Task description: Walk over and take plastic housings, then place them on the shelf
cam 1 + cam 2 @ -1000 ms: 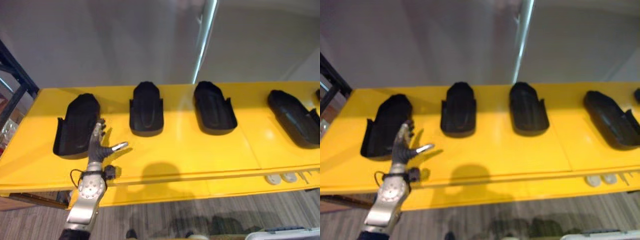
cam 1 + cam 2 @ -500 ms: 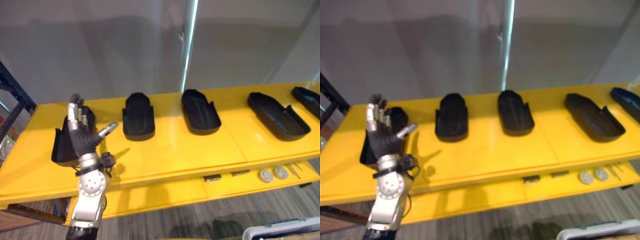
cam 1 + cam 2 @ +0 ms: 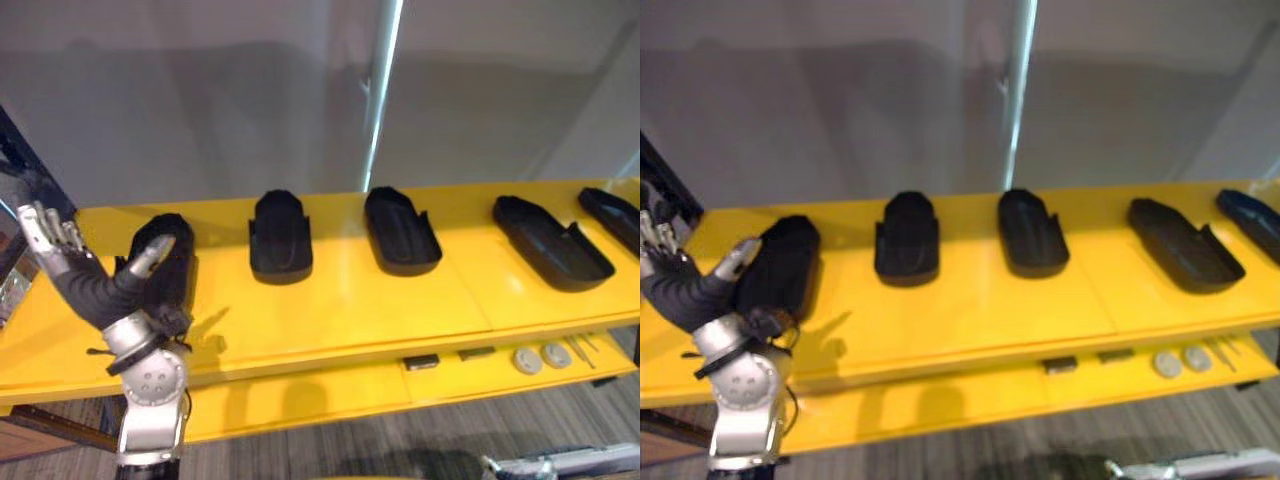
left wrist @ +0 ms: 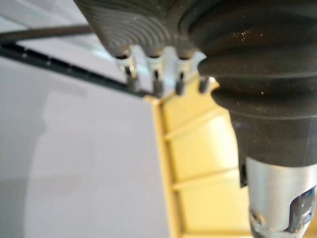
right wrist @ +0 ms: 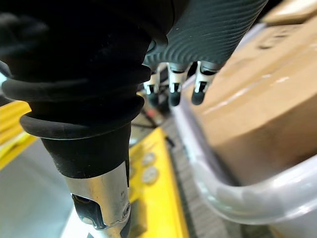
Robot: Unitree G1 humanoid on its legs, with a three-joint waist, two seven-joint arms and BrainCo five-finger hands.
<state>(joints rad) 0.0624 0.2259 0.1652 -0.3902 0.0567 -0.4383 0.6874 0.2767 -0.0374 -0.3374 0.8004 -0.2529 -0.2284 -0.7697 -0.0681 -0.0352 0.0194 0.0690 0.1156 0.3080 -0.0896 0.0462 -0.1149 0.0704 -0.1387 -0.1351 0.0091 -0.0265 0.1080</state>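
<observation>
Where the yellow shelf (image 3: 350,310) runs across the head views, five black plastic housings lie on it in a row, well apart from one another and all resting on their backs. Each is a smooth, matt moulded shell, rounded at the far end and open toward the near edge, with shallow side walls. The leftmost housing (image 3: 178,275) lies near the shelf's left end, then come the second housing (image 3: 280,237), the third housing (image 3: 402,230), the longer fourth housing (image 3: 552,243) turned at an angle, and the fifth housing (image 3: 612,215) at the right border. Neither hand holds one.

The shelf top is glossy and flat. On a lower ledge along its near edge lie two round pale discs (image 3: 527,360), some small dark blocks (image 3: 423,362) and thin rods. A dark metal frame (image 3: 25,150) stands at the shelf's left end, and a plain grey wall rises behind.

The left hand (image 3: 75,275) stands upright in front of the leftmost housing with the wrist bent back, its fingers (image 3: 45,225) straight and close together, and its thumb (image 3: 150,257) stretched up in front of the housing's farther part; whether it touches I cannot tell.

In the right wrist view the right hand (image 5: 174,89) hangs with its fingers loosely side by side, grasping nothing, beside the rounded rim of a pale plastic bin (image 5: 218,193) that holds a brown cardboard box (image 5: 252,99).
</observation>
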